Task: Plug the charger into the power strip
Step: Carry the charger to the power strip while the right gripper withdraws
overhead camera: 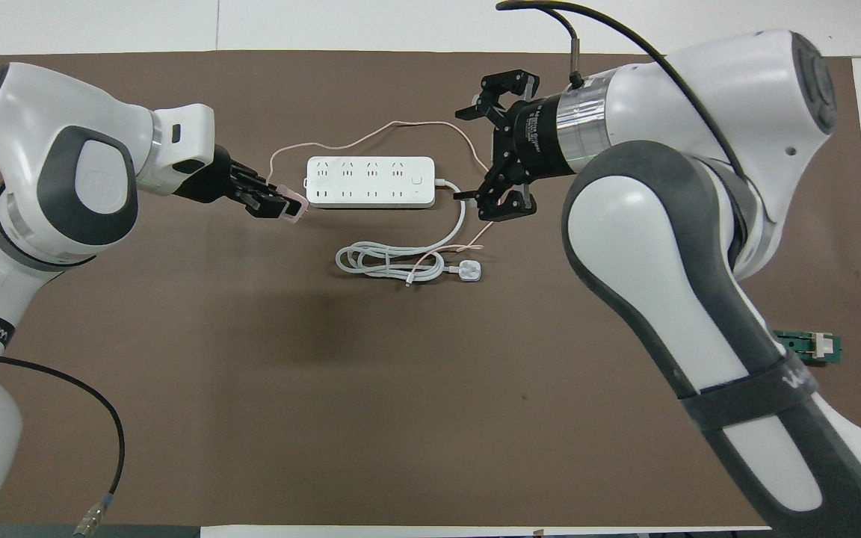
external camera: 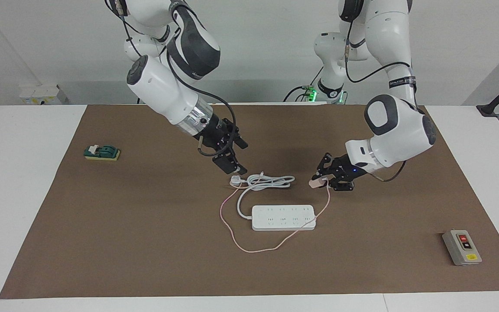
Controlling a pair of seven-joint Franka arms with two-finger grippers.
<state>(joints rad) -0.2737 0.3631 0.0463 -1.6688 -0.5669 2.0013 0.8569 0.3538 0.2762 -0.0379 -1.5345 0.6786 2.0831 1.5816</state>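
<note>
Overhead, left gripper (overhead camera: 281, 203) reaches in angled downward from left arm's end of table, fingers pinching pink charger (external camera: 316, 183) just above mat, beside end of power strip (external camera: 283, 217). Right gripper (external camera: 231, 157) angled downward over coiled white cord (external camera: 267, 182) and three-pin plug (external camera: 236, 180), fingers spread, nothing held. Count: one charger, one power strip flat on brown mat (external camera: 145, 242), one white plug, one grey button box (external camera: 461, 247), one green switch block (external camera: 102, 152). Pink cable (external camera: 254, 249) loops round strip.

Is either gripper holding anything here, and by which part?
The left gripper holds the charger by its pink cube body, cable trailing. The right gripper is open, holding nothing.
</note>
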